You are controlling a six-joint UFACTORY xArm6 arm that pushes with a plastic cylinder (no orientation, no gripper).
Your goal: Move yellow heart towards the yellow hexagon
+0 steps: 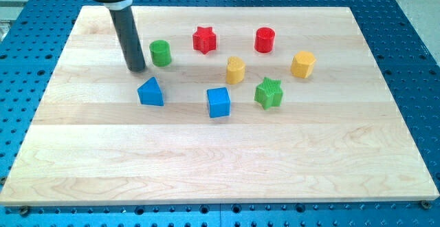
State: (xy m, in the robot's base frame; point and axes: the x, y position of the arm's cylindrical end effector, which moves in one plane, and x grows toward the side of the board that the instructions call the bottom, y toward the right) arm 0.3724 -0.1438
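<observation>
The yellow heart sits near the middle of the wooden board. The yellow hexagon lies to its right, about two blocks' width of bare wood between them. My tip rests on the board at the view's upper left, just left of the green cylinder and just above the blue triangle. It is far to the left of the yellow heart and touches no block.
A red star and a red cylinder lie above the heart. A blue cube and a green star lie below it. The board sits on a blue perforated table.
</observation>
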